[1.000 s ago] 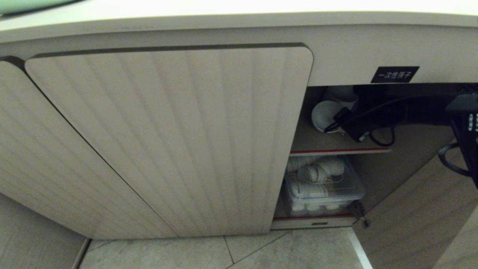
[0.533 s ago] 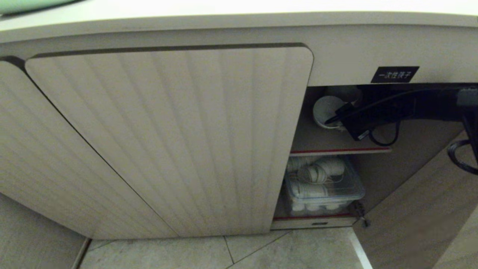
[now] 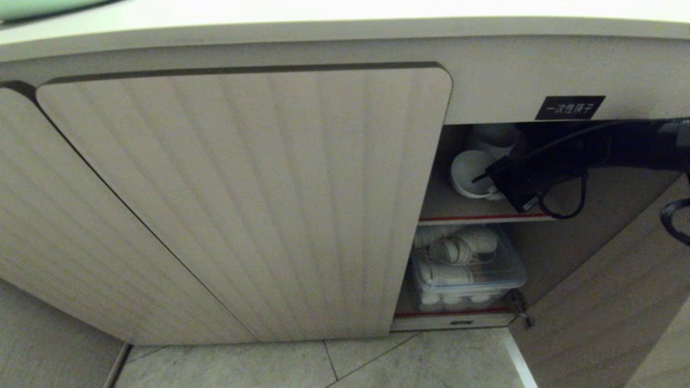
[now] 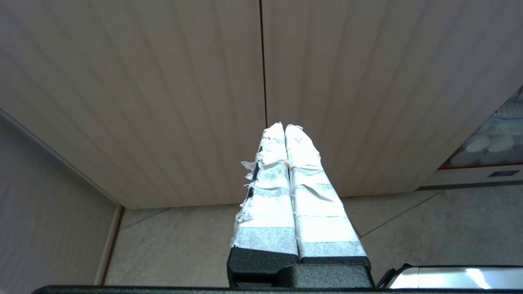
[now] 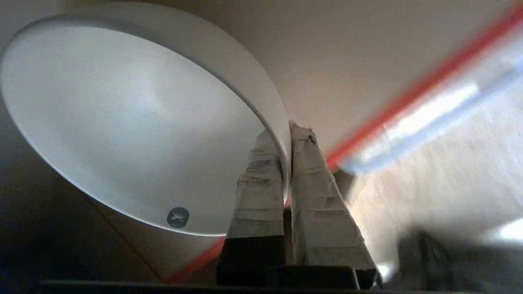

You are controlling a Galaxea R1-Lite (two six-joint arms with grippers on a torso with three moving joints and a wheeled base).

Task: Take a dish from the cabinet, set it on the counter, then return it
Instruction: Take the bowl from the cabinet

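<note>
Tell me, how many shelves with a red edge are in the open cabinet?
2. The upper shelf carries the dish gripped by the right gripper; the lower shelf holds a clear box. The door may hide more.

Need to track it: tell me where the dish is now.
Head view: the dish is inside the open cabinet, right side, above the red-edged upper shelf, pinched by the right gripper.

Plain white round bowl (image 5: 135, 122) with a small blue mark inside, pinched at its rim by the right gripper (image 5: 286, 134) with off-white taped fingers; red-edged shelf (image 3: 485, 217) beneath it; pale beige fluted cabinet door (image 3: 259, 199); black white-lettered label (image 3: 570, 107) above the gripper
</note>
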